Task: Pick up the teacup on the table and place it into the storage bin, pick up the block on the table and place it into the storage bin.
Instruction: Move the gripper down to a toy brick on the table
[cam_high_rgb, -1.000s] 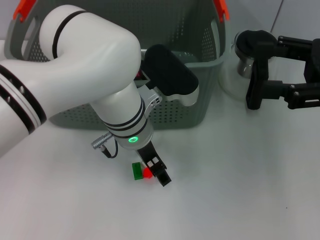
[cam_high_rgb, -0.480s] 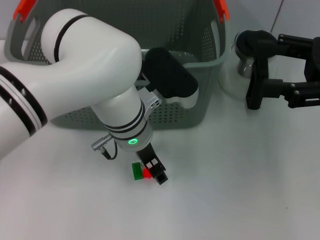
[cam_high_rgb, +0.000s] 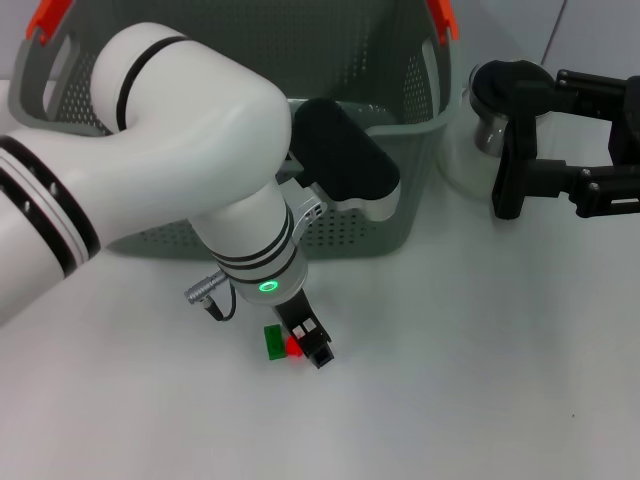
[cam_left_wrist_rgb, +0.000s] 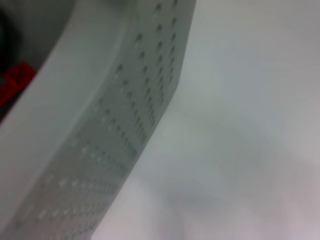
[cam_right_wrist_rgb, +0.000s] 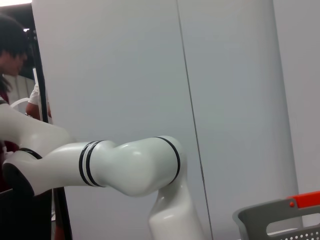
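White table (cam_high_rgb: 470, 380) fills the head view, with the grey perforated storage bin (cam_high_rgb: 380, 200) at the far side and a clear glass pitcher (cam_high_rgb: 480, 130) just right of it.

Key relation: the block (cam_high_rgb: 283, 343), a small green piece joined to a red piece, lies on the table near-side of the bin wall, directly under the left gripper (cam_high_rgb: 310, 342). The green piece's long axis runs roughly front-back, green end left, red end right. The black fingers sit right over the red end, so the block is slightly left of the fingertips and touching or nearly touching them. I can't tell whether the jaws are spread or closed on it; the wrist hides the gap.

Left arm pose: big white elbow arched over the left half of the bin, forearm pointing steeply down, wrist ring lit green, tool aimed at the table. Left wrist view shows only the bin wall close up, bare table and something red inside the bin.

Right gripper (cam_high_rgb: 560, 150) is well away on the far right by the pitcher, fingers spread, holding nothing. The left arm is clearly the nearer 1.

Teacup: not identifiable; the arm covers most of the bin interior.

My read: grasp step on the block, lift into the bin is next.
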